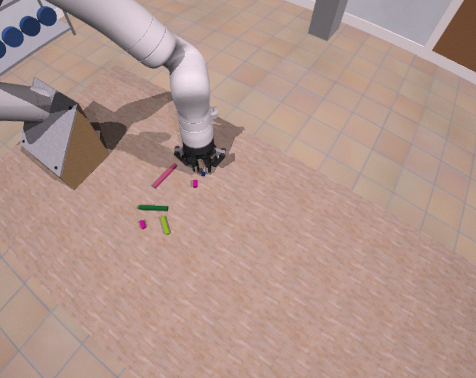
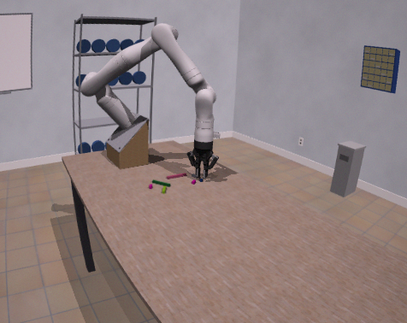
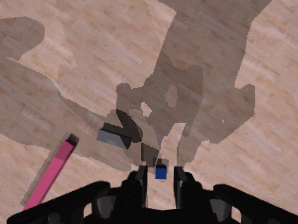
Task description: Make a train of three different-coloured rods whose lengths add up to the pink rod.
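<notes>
My gripper (image 1: 204, 170) (image 2: 201, 176) (image 3: 160, 176) hangs low over the table, fingers pointing down. A small blue rod (image 1: 203, 173) (image 2: 201, 180) (image 3: 161, 171) lies between the fingertips with a gap on each side, so the fingers stand narrowly open around it. A grey rod (image 3: 114, 136) lies in shadow just beyond the fingers. The pink rod (image 1: 164, 175) (image 2: 176, 175) (image 3: 50, 172) lies to the left. A magenta rod (image 1: 195, 183) (image 2: 193, 181) lies close by. A green rod (image 1: 153, 207) (image 2: 161, 183), a lime rod (image 1: 165, 225) (image 2: 163, 190) and a second magenta rod (image 1: 142, 224) (image 2: 150, 186) lie further left.
The arm's wedge-shaped base (image 1: 66, 142) (image 2: 129, 147) stands at the table's back left. The table edge (image 2: 79, 196) runs along the left. A shelf rack (image 2: 112, 85) stands behind the table.
</notes>
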